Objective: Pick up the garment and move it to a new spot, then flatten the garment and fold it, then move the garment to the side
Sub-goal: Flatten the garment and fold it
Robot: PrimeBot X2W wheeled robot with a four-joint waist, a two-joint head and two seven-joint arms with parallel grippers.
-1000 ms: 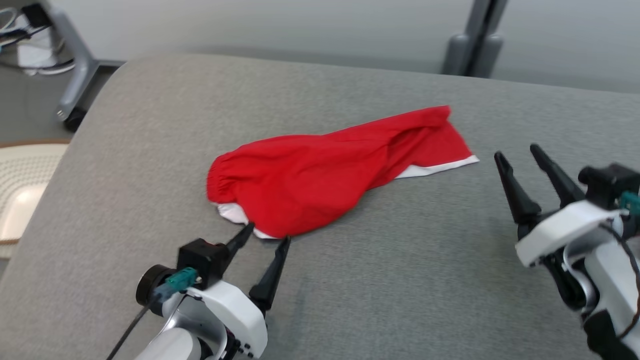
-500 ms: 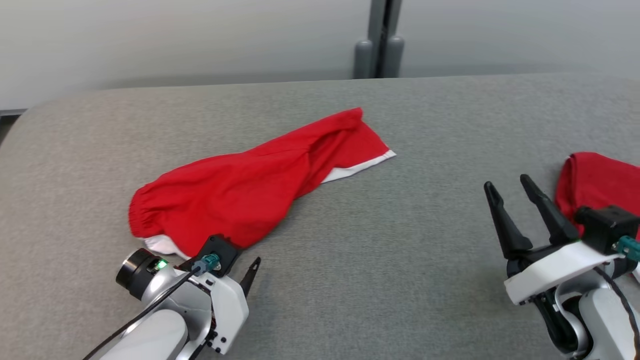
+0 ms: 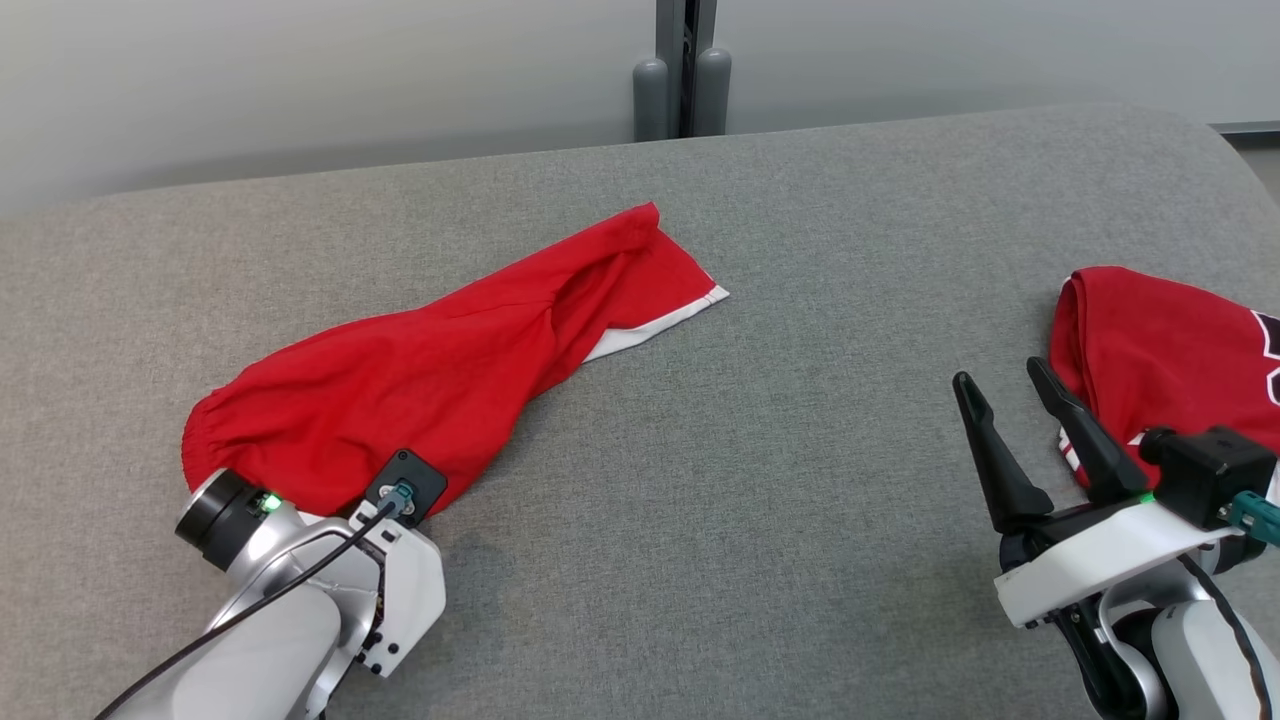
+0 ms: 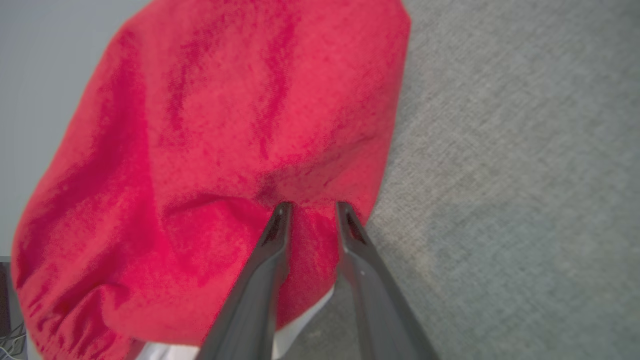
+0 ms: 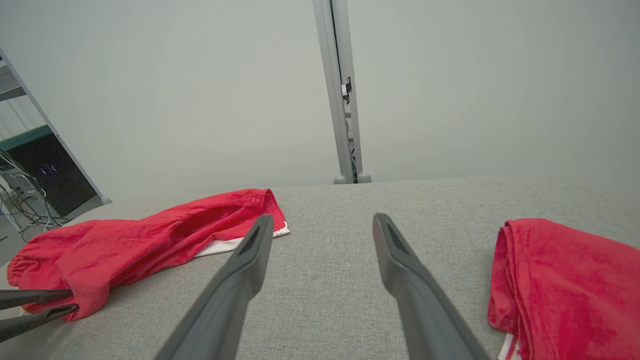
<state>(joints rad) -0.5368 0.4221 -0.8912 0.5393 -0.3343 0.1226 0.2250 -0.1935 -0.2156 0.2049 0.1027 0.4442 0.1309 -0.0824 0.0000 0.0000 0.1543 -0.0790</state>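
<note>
At left on the grey worktop [image 3: 800,450], the left hand [image 4: 312,207] is narrow on the red shorts [image 3: 420,370], cloth pinched between its fingers; the right hand [image 3: 1000,375] stands wide, empty.

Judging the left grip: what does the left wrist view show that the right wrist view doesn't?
Left wrist view: the left gripper up close, fingers narrowed on a puckered fold of the red fabric garment with white trim. Right wrist view: the right gripper open above the grey upholstered surface, a second, folded red garment and a grey metal post. Both: that first garment on the surface, left fingers at its edge.
</note>
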